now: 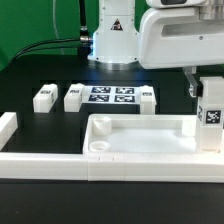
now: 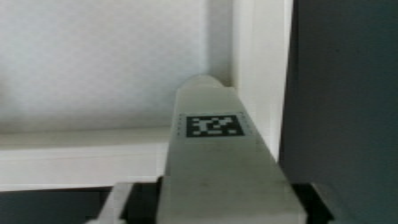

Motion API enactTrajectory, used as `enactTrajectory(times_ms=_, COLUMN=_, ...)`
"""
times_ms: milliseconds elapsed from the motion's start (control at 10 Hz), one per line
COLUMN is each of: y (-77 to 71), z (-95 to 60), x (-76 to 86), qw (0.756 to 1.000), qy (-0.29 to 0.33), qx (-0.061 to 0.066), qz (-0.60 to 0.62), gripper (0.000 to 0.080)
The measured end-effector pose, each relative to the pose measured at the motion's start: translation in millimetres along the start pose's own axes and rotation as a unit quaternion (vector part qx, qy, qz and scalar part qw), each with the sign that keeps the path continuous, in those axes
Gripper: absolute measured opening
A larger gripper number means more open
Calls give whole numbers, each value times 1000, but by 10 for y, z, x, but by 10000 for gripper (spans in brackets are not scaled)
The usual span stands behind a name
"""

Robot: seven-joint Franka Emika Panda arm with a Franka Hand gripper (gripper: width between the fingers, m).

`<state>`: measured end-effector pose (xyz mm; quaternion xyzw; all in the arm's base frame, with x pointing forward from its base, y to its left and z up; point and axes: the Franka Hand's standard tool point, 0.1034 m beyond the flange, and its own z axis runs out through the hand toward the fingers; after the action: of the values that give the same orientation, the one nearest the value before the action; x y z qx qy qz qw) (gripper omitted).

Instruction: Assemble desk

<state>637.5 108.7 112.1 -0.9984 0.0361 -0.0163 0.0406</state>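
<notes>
the two-finger gripper is pinched narrow on a short white square plastic leg bearing a black-and-white tag, its dark fingers pressed to either side. the leg stands upright at the corner of the white plastic rectangular tray-like desk top on the exterior view's right. the desk top lies on the black table, and three more white legs lie well behind it, flanking the flat white marker board.
</notes>
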Motion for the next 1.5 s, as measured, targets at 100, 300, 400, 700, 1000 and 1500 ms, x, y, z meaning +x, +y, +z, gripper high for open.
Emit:
enactTrajectory(times_ms=100, y=4, z=3, x=3, qw=999, qy=1, qx=2, qz=49, gripper=286)
enactTrajectory(times_ms=300, y=26, z=5, x=5, qw=987, qy=4, qx=14, qz=163, gripper=286)
enactTrajectory(times_ms=400, y=33, z=3, x=-3, qw=976, qy=8, qx=20, qz=217, gripper=286)
enactTrajectory(times_ms=700, y=14, z=13, x=-35, qw=925, qy=18, qx=28, qz=379, gripper=288)
enactTrajectory(times_ms=1000, y=6, z=18, x=-35, qw=850, qy=10, qx=39, qz=526, gripper=288)
enactTrajectory(times_ms=1500, y=9, z=21, x=-26, qw=835, qy=3, qx=42, qz=549, gripper=290)
